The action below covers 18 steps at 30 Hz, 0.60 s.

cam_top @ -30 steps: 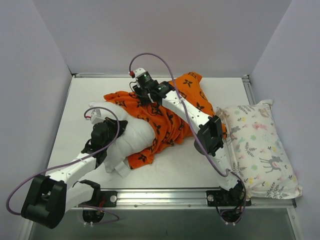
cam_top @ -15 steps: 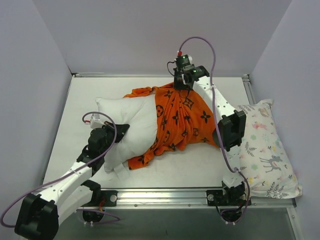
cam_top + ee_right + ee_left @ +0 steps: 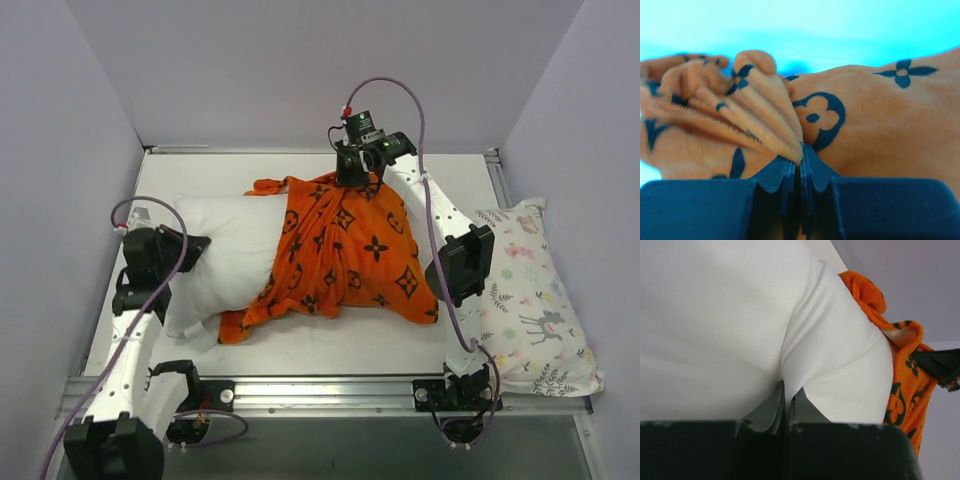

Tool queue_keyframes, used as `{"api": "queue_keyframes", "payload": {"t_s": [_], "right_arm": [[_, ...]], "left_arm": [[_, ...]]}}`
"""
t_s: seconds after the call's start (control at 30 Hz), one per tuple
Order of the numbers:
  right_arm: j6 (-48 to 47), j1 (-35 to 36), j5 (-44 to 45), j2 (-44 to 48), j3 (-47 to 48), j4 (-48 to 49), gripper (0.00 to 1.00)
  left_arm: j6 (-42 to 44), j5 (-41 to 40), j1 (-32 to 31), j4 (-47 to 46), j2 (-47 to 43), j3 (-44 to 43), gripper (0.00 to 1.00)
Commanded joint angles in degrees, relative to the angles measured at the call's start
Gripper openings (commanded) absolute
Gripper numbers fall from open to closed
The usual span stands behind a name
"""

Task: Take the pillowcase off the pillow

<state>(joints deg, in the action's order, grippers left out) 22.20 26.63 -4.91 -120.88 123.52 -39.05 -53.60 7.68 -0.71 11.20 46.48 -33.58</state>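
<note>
The right end effector is clenched on a bunched fold of the orange pillowcase, above the far edge of the pillow. The left end effector is clamped on a pleat of white cloth at the pillow's left end. The pillowcase covers the pillow's right part, while its left part lies bare on the desk. An animal-print cushion lies well right of the pillow.
</note>
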Motion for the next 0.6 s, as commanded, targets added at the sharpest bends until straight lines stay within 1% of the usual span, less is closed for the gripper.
{"api": "queue_keyframes", "payload": {"t_s": [0.0, 0.03, 0.07, 0.1, 0.13, 0.17, 0.2, 0.23, 0.3, 0.33, 0.37, 0.4, 0.43, 0.47, 0.5, 0.57], "right_arm": [[-4.2, -2.5, 8.5, 6.5, 4.1, 2.3, 0.00], [-3.7, -2.2, 7.1, 6.7, 3.3, 2.4, 0.00], [-3.7, -2.0, 5.5, 6.8, 3.2, 2.4, 0.00], [-4.1, -1.7, 3.1, 6.8, 3.0, 2.4, 0.02], [-5.2, -1.2, 2.7, 7.0, 2.7, 2.5, 0.17], [-5.9, 0.2, 2.4, 7.1, 2.1, 2.5, 0.30], [-6.4, 1.0, 3.1, 8.1, 1.2, 2.5, 0.54], [-6.8, 2.2, 4.2, 9.1, 0.2, 2.6, 0.62], [-7.7, 6.0, 9.3, 13.7, -4.8, 2.9, 0.76], [-8.0, 7.4, 11.0, 15.8, -6.9, 4.0, 0.78], [-7.8, 10.3, 12.8, 20.3, -9.6, 4.3, 0.79], [-7.6, 11.7, 16.6, 22.9, -14.7, 4.6, 0.80], [-7.5, 13.2, 18.3, 25.5, -18.5, 6.3, 0.80], [-7.3, 15.1, 20.4, 31.1, -21.8, 7.5, 0.81], [-5.5, 18.0, 24.1, 33.7, -29.1, 8.4, 0.82], [-3.0, 21.9, 24.3, 40.9, -36.4, 12.3, 0.83]], "left_arm": [[11.8, 0.2, 17.5, 10.4, 7.1, -6.5, 0.00], [13.0, 2.3, 20.0, 10.3, 9.1, -9.6, 0.00], [13.2, 6.8, 22.5, 9.5, 12.4, -11.1, 0.00], [13.2, 8.1, 22.4, 8.6, 13.4, -11.8, 0.00], [12.7, 9.4, 21.7, 7.8, 14.1, -12.6, 0.00], [12.5, 8.3, 18.5, 6.9, 14.3, -12.8, 0.00], [12.6, 6.3, 16.6, 7.0, 14.2, -12.9, 0.00], [13.4, 4.5, 14.6, 7.2, 13.8, -13.0, 0.00], [13.5, 2.5, 12.8, 7.5, 13.0, -12.4, 0.00], [12.9, 2.7, 12.9, 7.3, 12.7, -11.9, 0.00], [12.8, 2.8, 12.9, 6.9, 12.1, -10.8, 0.00], [12.8, 2.5, 12.8, 6.9, 11.8, -10.4, 0.00], [12.8, 2.3, 12.8, 6.9, 11.4, -10.0, 0.00], [12.7, 2.2, 12.8, 6.9, 10.8, -9.3, 0.00], [12.7, 2.2, 12.8, 6.7, 10.6, -9.0, 0.00], [12.7, 2.4, 12.7, 6.2, 10.0, -8.3, 0.00]]}}
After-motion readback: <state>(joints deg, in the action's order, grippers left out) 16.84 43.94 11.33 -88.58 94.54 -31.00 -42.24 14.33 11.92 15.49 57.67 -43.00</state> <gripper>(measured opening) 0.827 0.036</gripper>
